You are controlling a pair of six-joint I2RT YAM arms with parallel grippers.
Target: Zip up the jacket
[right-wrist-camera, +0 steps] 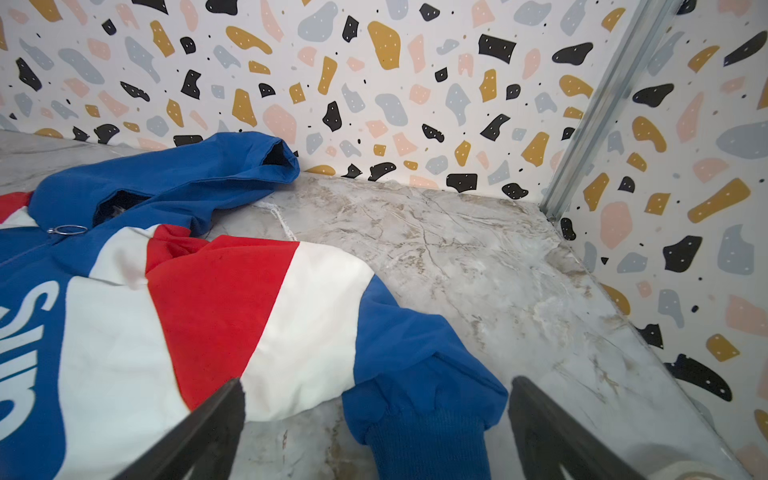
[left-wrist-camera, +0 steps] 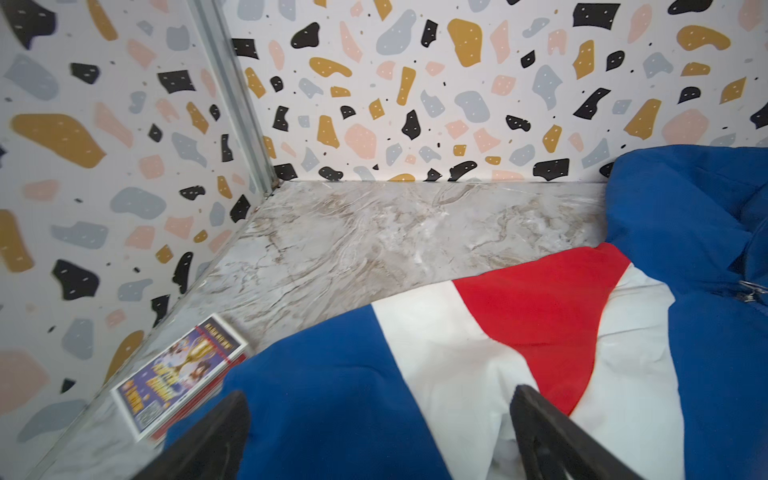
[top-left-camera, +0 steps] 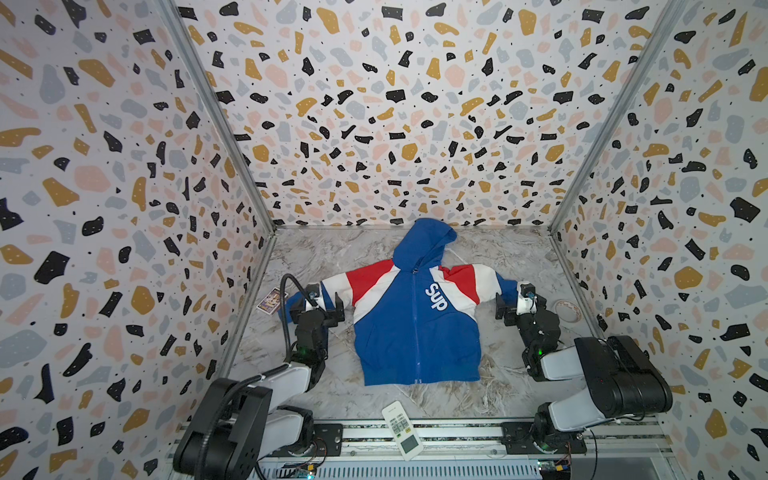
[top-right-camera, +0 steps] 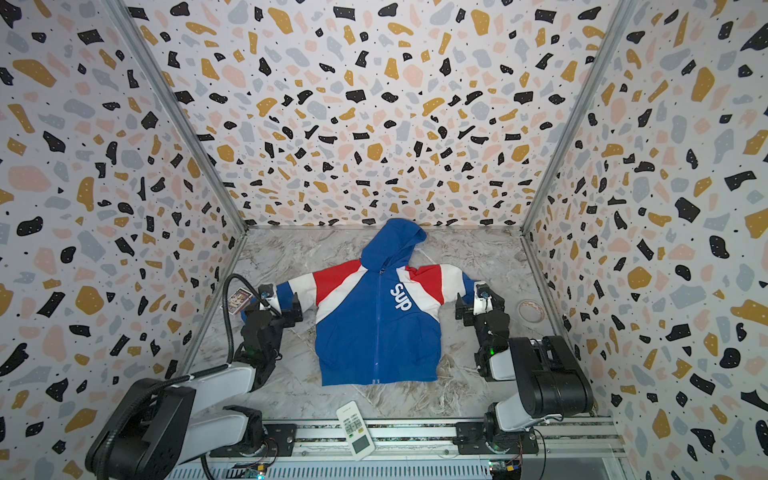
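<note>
The blue hooded jacket (top-left-camera: 415, 328) (top-right-camera: 374, 332) lies flat and face up on the marble table, sleeves spread to both sides. Its front zipper reads as closed from hem to collar, and the ring pull (top-left-camera: 415, 271) (right-wrist-camera: 66, 230) sits at the neck. My left gripper (top-left-camera: 318, 306) (left-wrist-camera: 380, 397) is open just above the left sleeve, fingers wide on either side of the blue and white fabric. My right gripper (top-left-camera: 519, 305) (right-wrist-camera: 378, 386) is open over the right sleeve's ribbed cuff (right-wrist-camera: 428, 444), which lies loose between the fingers.
A small printed card box (top-left-camera: 272, 300) (left-wrist-camera: 178, 374) lies by the left wall next to the left sleeve. A tape roll (top-left-camera: 567, 311) sits by the right wall. A white remote control (top-left-camera: 402, 430) lies at the table's front edge. Patterned walls enclose three sides.
</note>
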